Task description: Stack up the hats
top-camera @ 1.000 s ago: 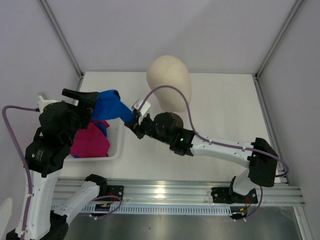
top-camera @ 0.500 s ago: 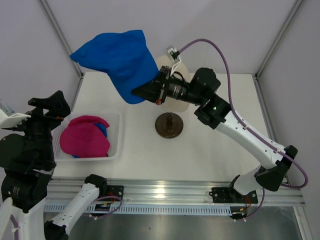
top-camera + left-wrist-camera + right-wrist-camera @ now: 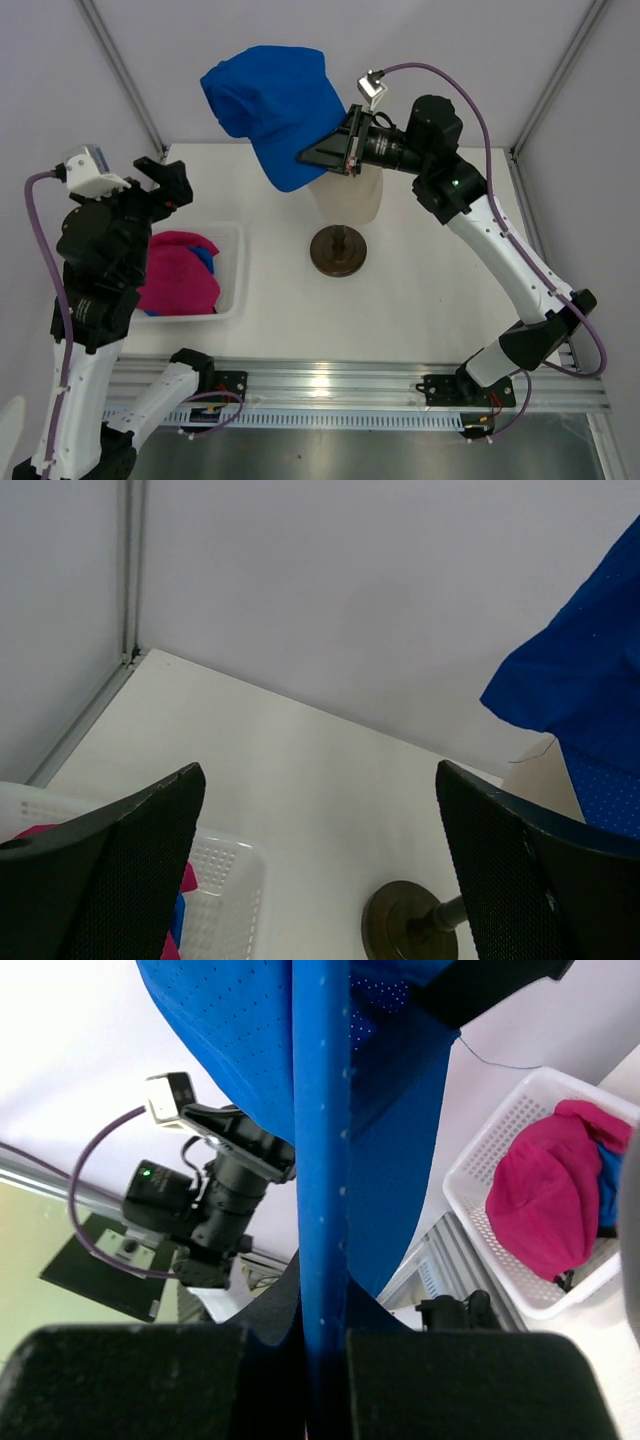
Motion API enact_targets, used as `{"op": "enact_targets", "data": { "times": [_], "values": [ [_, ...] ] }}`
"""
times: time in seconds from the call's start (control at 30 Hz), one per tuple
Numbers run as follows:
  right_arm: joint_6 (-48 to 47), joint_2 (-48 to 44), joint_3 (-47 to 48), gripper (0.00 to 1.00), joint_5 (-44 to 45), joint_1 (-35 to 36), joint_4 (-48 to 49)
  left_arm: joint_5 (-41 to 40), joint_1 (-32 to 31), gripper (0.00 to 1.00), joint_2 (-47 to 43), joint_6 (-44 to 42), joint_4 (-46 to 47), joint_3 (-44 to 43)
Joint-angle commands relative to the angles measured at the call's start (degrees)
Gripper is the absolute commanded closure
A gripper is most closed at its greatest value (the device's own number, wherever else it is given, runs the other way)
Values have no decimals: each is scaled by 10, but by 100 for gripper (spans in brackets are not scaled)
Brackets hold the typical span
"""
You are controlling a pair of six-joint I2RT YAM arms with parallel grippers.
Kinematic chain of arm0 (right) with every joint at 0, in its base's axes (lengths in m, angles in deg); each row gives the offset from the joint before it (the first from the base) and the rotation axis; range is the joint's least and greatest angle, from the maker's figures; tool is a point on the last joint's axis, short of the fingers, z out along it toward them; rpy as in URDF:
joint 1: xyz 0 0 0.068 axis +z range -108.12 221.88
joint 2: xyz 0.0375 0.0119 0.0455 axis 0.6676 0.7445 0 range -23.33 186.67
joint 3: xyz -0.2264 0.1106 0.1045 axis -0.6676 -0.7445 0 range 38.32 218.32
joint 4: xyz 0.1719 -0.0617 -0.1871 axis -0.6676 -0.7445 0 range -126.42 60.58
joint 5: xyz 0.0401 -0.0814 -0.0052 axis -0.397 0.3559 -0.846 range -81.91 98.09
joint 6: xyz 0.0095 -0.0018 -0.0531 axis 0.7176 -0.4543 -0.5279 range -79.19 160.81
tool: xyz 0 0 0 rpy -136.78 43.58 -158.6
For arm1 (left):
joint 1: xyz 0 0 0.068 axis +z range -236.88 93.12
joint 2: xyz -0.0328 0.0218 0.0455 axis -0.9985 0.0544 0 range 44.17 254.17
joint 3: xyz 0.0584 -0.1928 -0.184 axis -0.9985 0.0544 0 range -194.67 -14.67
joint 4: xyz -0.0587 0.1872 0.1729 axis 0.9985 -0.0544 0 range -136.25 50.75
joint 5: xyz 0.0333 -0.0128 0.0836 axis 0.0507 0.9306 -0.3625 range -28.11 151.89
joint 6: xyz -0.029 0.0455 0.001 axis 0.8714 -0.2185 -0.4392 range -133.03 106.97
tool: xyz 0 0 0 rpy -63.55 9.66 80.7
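1. Far left, the left gripper (image 3: 160, 180) hangs above the basket's far side with its jaws spread wide and nothing between them. It is on the move at the moment.
2. Just below it, the white basket (image 3: 238, 285) sits on the worktop (image 3: 430, 220). A magenta hat (image 3: 178, 282) lies on top, and a lower blue hat (image 3: 205, 256) peeks out from under it. Both are waiting their turn.
3. Centre stage, the blue hat (image 3: 272, 108) is up in the air. It is carried high over the worktop, above and slightly left of the mannequin head (image 3: 352, 196).
4. What shows of that head is bare cream above its dark stand (image 3: 338, 250). Its top is hidden behind the lifted hat, so I cannot tell whether hat and head touch.
5. To the right, the right gripper (image 3: 335, 155) is clamped on the blue hat's edge. The wrist view shows fabric pinched tight between the fingers.
6. My read is that the task is at an early stage. One hat is out of the basket and nearly over the head, nothing visibly placed, and at least two hats are left to fetch and stack.
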Motion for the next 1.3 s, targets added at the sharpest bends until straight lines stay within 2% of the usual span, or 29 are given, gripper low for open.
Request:
{"op": "enact_targets", "data": {
  "times": [0.0, 0.17, 0.27, 0.43, 0.77, 0.83, 0.97, 1.27],
  "values": [
    [43, -50, 5, 100, -30, -24, -4, 65, -3, 1, 14, -14, 49, 1],
    [42, -68, 4, 100, -39, -48, -55, 93, -3, 0, 22, -1, 97, 19],
    [42, -85, -12, 100, -43, -91, -73, 122, -3, 1, 33, 7, 107, 21],
    [88, -79, -60, 100, -97, -124, -11, 162, -3, 1, 51, 8, 110, 12],
    [150, -15, -29, 100, -202, -126, 66, 209, -3, 1, 70, -6, 119, 14],
    [128, -14, -29, 100, -209, -128, 49, 213, -3, 1, 73, -8, 121, 15],
    [68, -29, -36, 100, -218, -139, -52, 219, -3, 1, 77, -14, 123, 16],
    [47, -88, -125, 100, -245, -192, -74, 236, -3, 1, 82, -12, 134, 19]
  ]
}}
